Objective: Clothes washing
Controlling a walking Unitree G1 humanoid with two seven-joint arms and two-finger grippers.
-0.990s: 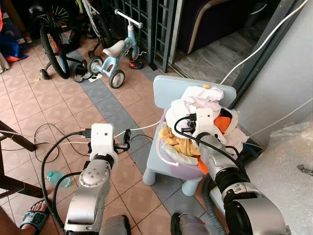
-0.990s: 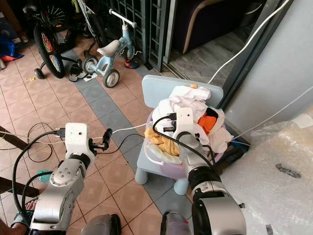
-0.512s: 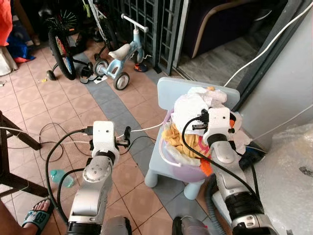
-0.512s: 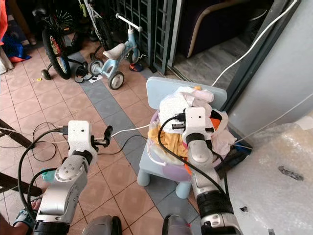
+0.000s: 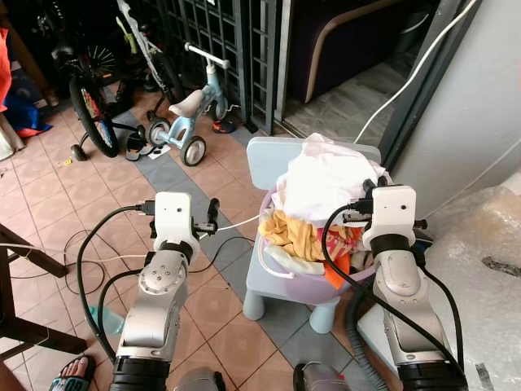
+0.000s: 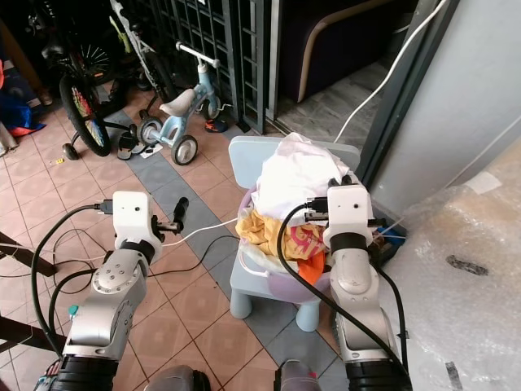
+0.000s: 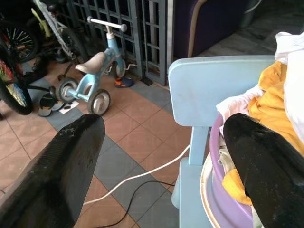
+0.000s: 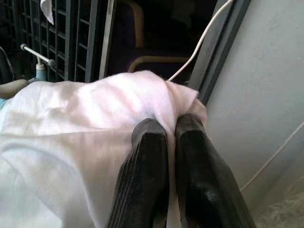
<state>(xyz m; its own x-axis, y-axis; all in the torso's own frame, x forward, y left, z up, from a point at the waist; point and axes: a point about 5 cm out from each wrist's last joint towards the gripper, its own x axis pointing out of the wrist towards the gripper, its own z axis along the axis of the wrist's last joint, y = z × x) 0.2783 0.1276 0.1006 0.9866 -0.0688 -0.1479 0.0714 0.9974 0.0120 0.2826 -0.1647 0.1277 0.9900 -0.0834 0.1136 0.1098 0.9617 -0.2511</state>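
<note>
A purple laundry basket [image 5: 281, 275] heaped with clothes stands on a light blue child's chair [image 5: 267, 156]. A white garment [image 5: 321, 177] tops the heap, over yellow cloth [image 5: 297, 232] and orange cloth [image 5: 338, 267]. My right gripper [image 8: 171, 129] is shut on a fold of the white garment, holding it raised at the basket's right side, near the grey wall. My left gripper [image 5: 213, 208] hangs open over the tiled floor to the left of the chair, its fingers [image 7: 78, 142] wide apart with nothing between them.
A small blue tricycle [image 5: 191, 104] and a bicycle [image 5: 88, 98] stand at the back left before a dark metal gate [image 5: 236, 32]. Cables [image 5: 98, 254] trail across the tiles. Bubble wrap [image 5: 480, 244] lies at the right. A person's sandalled foot [image 5: 72, 373] is at bottom left.
My right gripper has drawn back to the basket's right side and lifted the white garment higher over the heap. The head camera has shifted. The left arm has kept its pose.
</note>
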